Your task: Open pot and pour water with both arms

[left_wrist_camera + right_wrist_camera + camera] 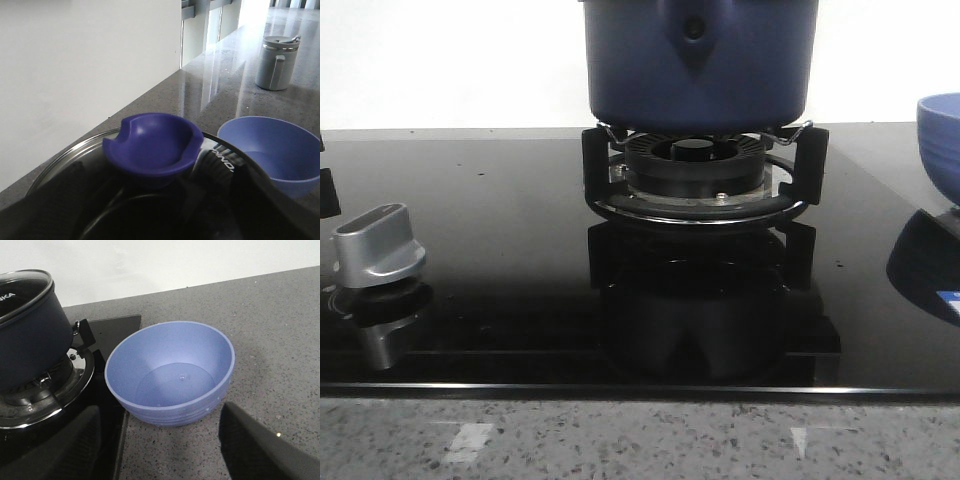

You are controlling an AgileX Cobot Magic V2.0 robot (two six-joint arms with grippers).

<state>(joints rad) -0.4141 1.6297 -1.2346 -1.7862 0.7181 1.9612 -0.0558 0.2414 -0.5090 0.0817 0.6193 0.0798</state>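
Right tool (160, 450) fingers spread wide; left tool state unclear

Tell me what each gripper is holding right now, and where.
Right gripper is open and empty. Left gripper sits at the blue lid knob; whether it grips the knob cannot be told.

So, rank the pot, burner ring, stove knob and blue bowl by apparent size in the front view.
1. pot, top cropped
2. burner ring
3. stove knob, nearer the camera, so flattered
Unranked: blue bowl, mostly out of frame.
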